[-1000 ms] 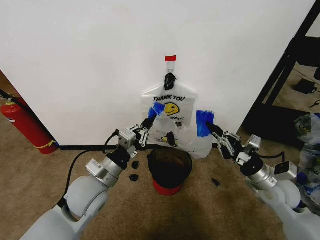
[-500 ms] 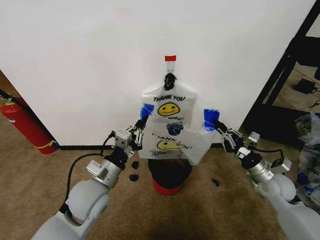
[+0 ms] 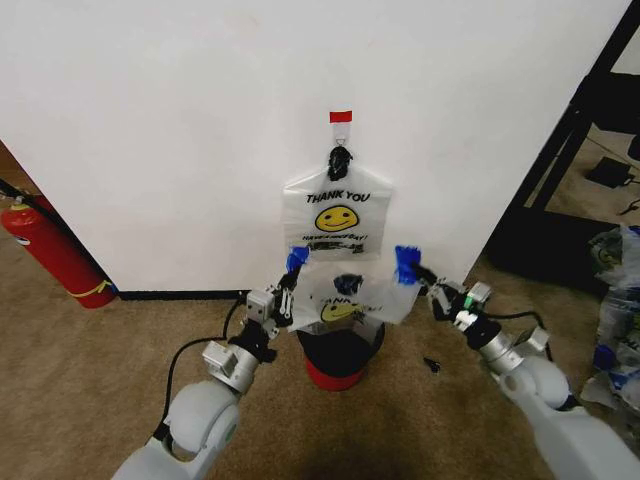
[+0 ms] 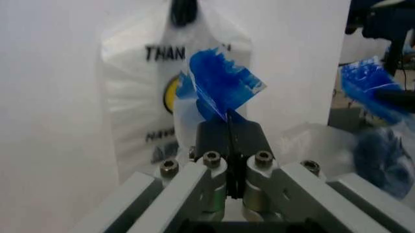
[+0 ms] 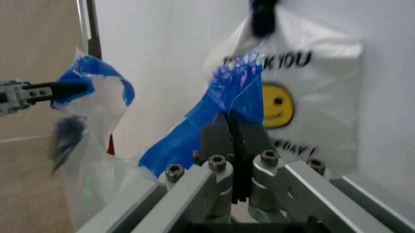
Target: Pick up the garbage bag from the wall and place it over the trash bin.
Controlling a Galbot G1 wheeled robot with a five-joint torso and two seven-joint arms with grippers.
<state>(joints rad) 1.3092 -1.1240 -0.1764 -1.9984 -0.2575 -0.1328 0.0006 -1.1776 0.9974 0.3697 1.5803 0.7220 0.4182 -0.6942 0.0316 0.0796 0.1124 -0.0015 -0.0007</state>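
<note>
The garbage bag [image 3: 345,298] hangs spread between both grippers just above the trash bin [image 3: 340,352], a black mesh bin with a red base, and covers part of its rim. My left gripper [image 3: 292,274] is shut on the bag's left blue handle patch [image 4: 220,85]. My right gripper [image 3: 413,279] is shut on the right blue patch [image 5: 236,92]. In the left wrist view the left gripper [image 4: 228,127] pinches the blue plastic; the right gripper [image 5: 233,124] does the same in its own view. The wall [image 3: 180,130] stands right behind.
A similar bag [image 3: 337,212] with black-knotted handles hangs from the hook under red tape [image 3: 341,117]. A red fire extinguisher [image 3: 50,250] stands at the left. A black frame [image 3: 570,150] and clutter [image 3: 615,270] are at the right. Small black scraps [image 3: 430,365] lie on the carpet.
Both grippers have drawn closer together and come down, bringing the bag from in front of the hanging bag to just over the bin's mouth.
</note>
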